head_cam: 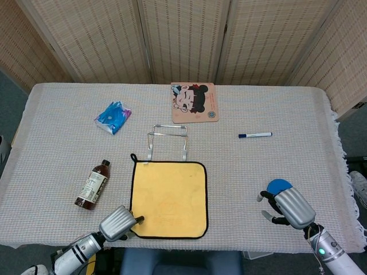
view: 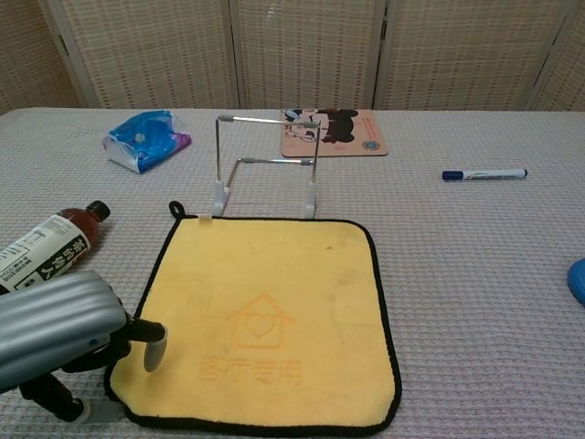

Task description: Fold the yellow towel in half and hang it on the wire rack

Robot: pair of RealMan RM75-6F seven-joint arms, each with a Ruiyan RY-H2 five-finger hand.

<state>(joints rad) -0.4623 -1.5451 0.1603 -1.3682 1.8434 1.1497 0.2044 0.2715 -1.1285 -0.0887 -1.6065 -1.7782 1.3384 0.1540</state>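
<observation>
The yellow towel (head_cam: 168, 198) with black trim lies flat and unfolded near the table's front edge, also in the chest view (view: 270, 320). The wire rack (head_cam: 167, 140) stands upright just behind the towel's far edge (view: 265, 169). My left hand (head_cam: 118, 223) hovers at the towel's near-left corner, with one fingertip (view: 154, 352) pointing down over the towel's left edge and the thumb lower by the corner. The corner lies flat and nothing is gripped. My right hand (head_cam: 289, 207) sits at the front right, far from the towel, holding nothing.
A brown bottle (head_cam: 93, 184) lies left of the towel (view: 46, 251). A blue packet (head_cam: 113, 116) is at the back left, a cartoon mat (head_cam: 194, 102) behind the rack, a pen (head_cam: 255, 135) to the right. A blue disc (head_cam: 279, 185) lies by my right hand.
</observation>
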